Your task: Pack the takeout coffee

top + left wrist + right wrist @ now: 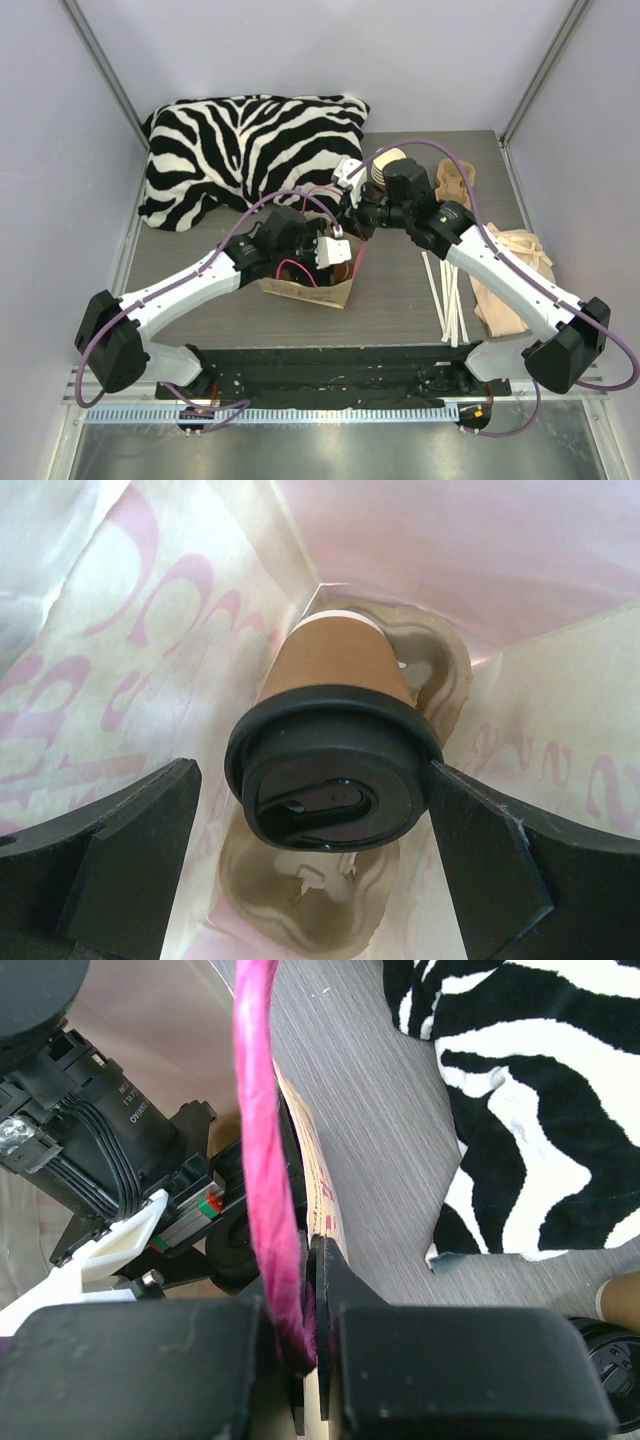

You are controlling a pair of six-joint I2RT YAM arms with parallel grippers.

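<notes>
The coffee [335, 770] is seen deep inside a paper bag [130, 660]. It lies on a cup tray [300, 900] at the bottom of the bag. It is tipped over, with its black lid toward the left gripper [313, 780]. Both holes of the tray are empty.

The left gripper is held right above the coffee, inside the bag. Its jaws are spread wide, one on each side of the lid, and nothing is gripped. The right-side finger [480, 860] is very near the lid's rim. Whether it touches cannot be told.

The right gripper [300, 1340] is closed on the bag's pink handle [265, 1160], so the mouth of the bag is kept open. The left arm is far nearer to the coffee.

The coffee is not placed properly yet. A grip on the cup to set it upright is likely needed next. The bag's walls are close on both sides of the fingers, so they could be caught.

Around the bag, on the table [400, 300], a zebra pillow [250, 150] is seen at the back. A stack of cups [385, 165] is beside it, and white straws [447, 290] lie to the right. None of these are in the way.
</notes>
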